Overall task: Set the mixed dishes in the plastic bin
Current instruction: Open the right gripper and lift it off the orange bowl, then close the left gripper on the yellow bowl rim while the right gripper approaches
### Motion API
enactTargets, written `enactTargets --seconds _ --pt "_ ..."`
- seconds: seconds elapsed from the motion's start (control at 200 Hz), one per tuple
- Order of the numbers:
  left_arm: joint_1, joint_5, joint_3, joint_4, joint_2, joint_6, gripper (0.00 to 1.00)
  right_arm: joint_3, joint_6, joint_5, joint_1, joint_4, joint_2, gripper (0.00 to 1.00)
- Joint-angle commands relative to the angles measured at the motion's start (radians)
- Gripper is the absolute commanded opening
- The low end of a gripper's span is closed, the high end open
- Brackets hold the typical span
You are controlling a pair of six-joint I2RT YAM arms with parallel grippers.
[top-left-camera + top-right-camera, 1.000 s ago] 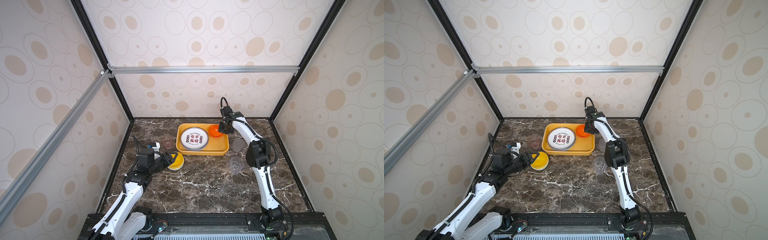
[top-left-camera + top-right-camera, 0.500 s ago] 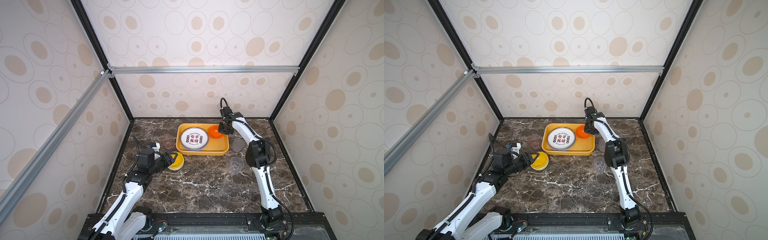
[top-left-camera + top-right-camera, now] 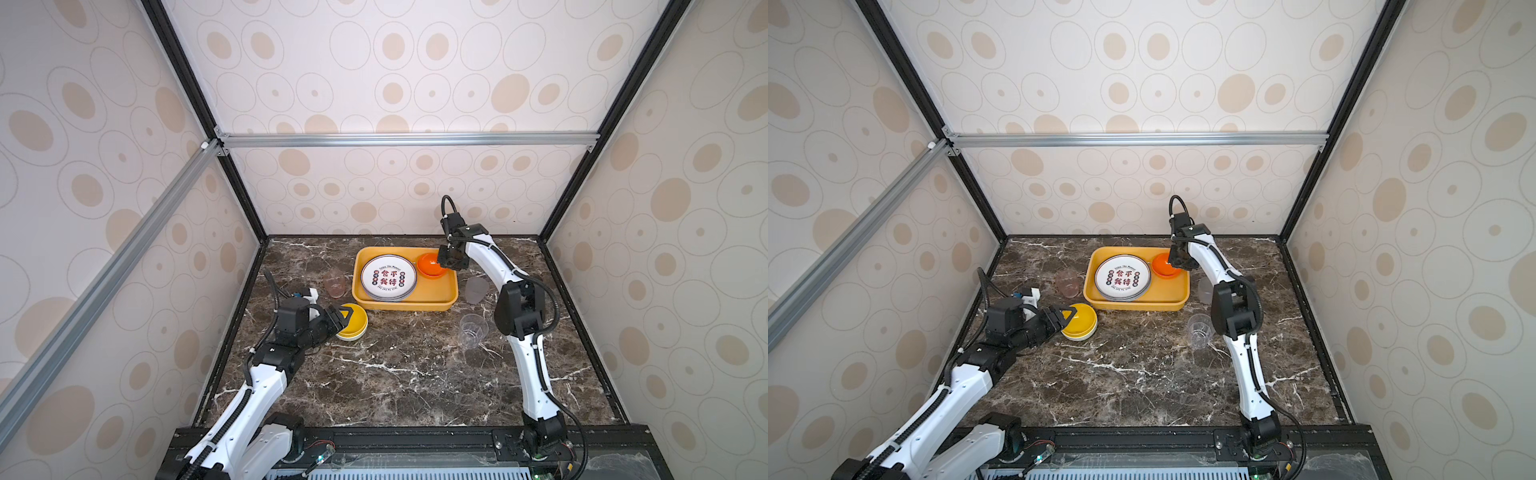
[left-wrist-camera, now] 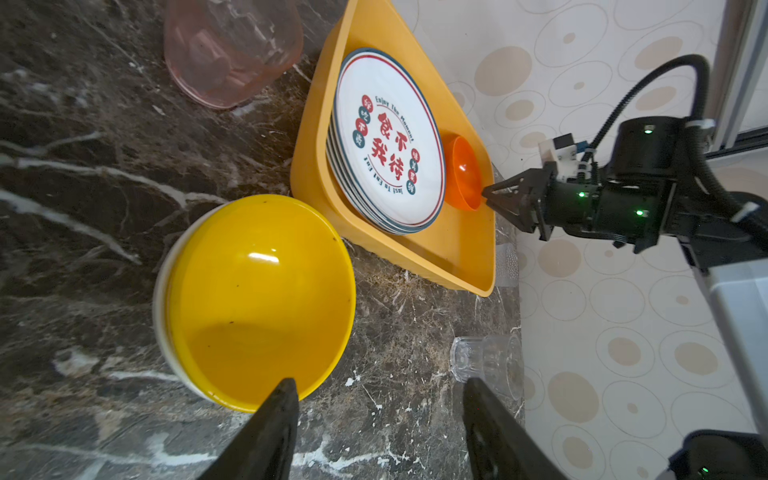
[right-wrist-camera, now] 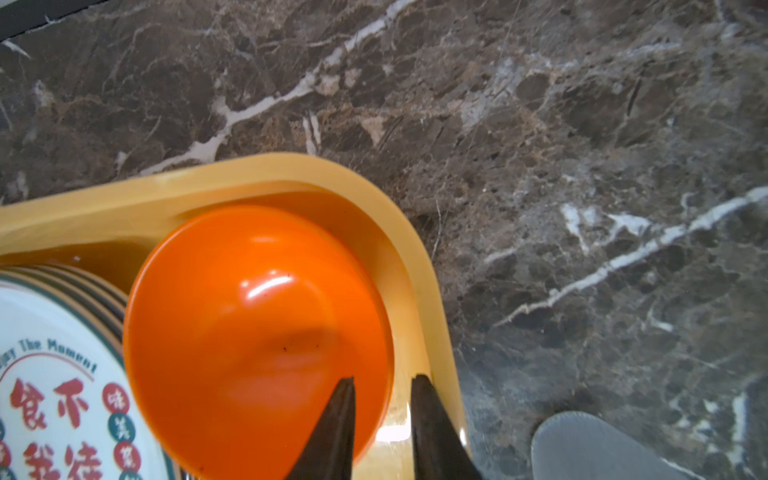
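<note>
Bin [image 3: 405, 306] – shallow yellow tub with rounded corners and a rolled rim, at back centre of the desk [image 3: 395, 374]. Its long axis runs side to side in both top views, parallel to the back wall.

Plates [image 3: 388, 277] – a flat stack, white with dark rims, red and black characters face up, filling the bin's left half. The print reads upright from the front of the desk.

Orange bowl [image 5: 249, 324] – mouth up, in the bin's back right corner, just beside the plates.

Right end effector [image 5: 382, 380] – narrow gap, straddling the orange bowl's rim. One finger [image 5: 332, 428] is inside the bowl, its mate between bowl and bin wall. Daylight shows on both sides of the rim, so it is not clamped.

Yellow bowl [image 4: 257, 299] – mouth up on the desk, just off the bin's front left corner, nested in a cream bowl [image 4: 160, 299].

Left end effector [image 4: 380, 399] – wide, holding nothing, both fingertips still above and short of the yellow bowl.

Pink cup [image 3: 335, 284] – on the desk left of the bin. Grey cup [image 3: 476, 290] – right of it. Which way either points I cannot tell.

Clear cup [image 3: 472, 330] – upright, front right of the bin.
</note>
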Motion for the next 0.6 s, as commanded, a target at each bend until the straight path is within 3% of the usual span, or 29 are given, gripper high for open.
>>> enactTargets --seconds 0.0,0.25,0.595 --pt "-0.001 -0.069 0.069 -0.09 0.009 0.04 0.62 -0.077 -0.007 0.009 0.009 -0.009 -0.136 0.28" --pt "0.0 -0.21 0.175 -0.24 0.081 0.115 0.58 -0.401 -0.04 -0.123 0.056 0.139 -0.421 0.33" --pt "0.003 -0.335 0.232 -0.306 0.23 0.175 0.55 -0.831 -0.157 -0.456 0.17 0.414 -0.754 0.36"
